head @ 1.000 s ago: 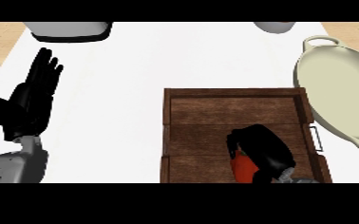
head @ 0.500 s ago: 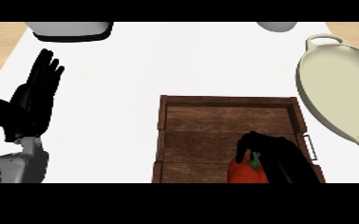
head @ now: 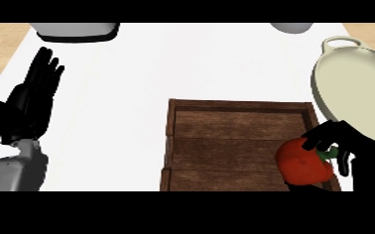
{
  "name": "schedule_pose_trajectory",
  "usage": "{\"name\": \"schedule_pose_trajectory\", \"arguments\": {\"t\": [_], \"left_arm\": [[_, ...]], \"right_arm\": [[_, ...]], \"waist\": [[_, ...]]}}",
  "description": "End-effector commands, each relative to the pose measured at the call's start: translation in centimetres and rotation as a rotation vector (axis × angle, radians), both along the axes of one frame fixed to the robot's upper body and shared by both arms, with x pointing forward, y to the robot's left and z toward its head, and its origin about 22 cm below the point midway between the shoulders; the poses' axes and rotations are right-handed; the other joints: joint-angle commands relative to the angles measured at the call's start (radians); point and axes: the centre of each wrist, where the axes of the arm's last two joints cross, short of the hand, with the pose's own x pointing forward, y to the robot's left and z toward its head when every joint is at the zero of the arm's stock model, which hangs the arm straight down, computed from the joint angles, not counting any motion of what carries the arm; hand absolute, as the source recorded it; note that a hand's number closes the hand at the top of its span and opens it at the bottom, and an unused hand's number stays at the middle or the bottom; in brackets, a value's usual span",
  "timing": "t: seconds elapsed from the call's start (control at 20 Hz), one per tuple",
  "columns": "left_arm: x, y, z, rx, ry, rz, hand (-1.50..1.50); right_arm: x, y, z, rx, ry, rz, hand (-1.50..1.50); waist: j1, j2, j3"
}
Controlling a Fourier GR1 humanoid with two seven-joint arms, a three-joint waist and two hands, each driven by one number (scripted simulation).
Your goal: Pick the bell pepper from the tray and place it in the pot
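Dark planked wood, grain visible, matt, noted on tray (head: 219,129). Smooth cream finish seen on pot (head: 344,79). Smooth red skin, slight sheen, noted on bell pepper (head: 300,166). Smooth matt white seen on counter (head: 147,69).

Bell pepper (head: 302,164): red-orange, green stem. Tray (head: 234,129): dark brown wood, plank lines running across. Pot (head: 348,94), right of frame: pale cream. Tabletop (head: 183,64): plain white. Left hand (head: 33,99), right hand (head: 337,136): black. Forearm (head: 18,171), lower left: light grey. Tan strip (head: 13,34), upper left corner.
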Motion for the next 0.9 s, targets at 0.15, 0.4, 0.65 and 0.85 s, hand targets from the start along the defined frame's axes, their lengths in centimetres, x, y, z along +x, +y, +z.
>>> {"name": "schedule_pose_trajectory", "arguments": {"t": [0.15, 0.4, 0.65, 0.85], "left_arm": [[0.0, -2.2, -1.1, -0.02, -0.009, -0.014, 0.0], [0.1, -1.1, 0.6, -0.008, -0.001, -0.005, 0.0], [0.9, -0.1, -0.3, -0.019, -0.003, -0.019, 0.0], [-0.2, -0.5, -1.2, 0.01, 0.003, -0.04, 0.0]], "right_arm": [[0.4, -5.7, 2.7, 0.063, -0.128, -0.131, 1.5], [3.9, -9.1, 3.8, 0.161, -0.126, -0.17, 1.5], [7.0, -13.9, 3.6, 0.231, -0.106, -0.183, 1.5], [7.9, -17.0, -0.2, 0.322, -0.136, -0.191, 1.5]], "waist": [[0.006, 0.003, 0.001], [0.013, 0.004, 0.001], [0.015, 0.007, 0.001], [0.019, 0.007, 0.001]]}}
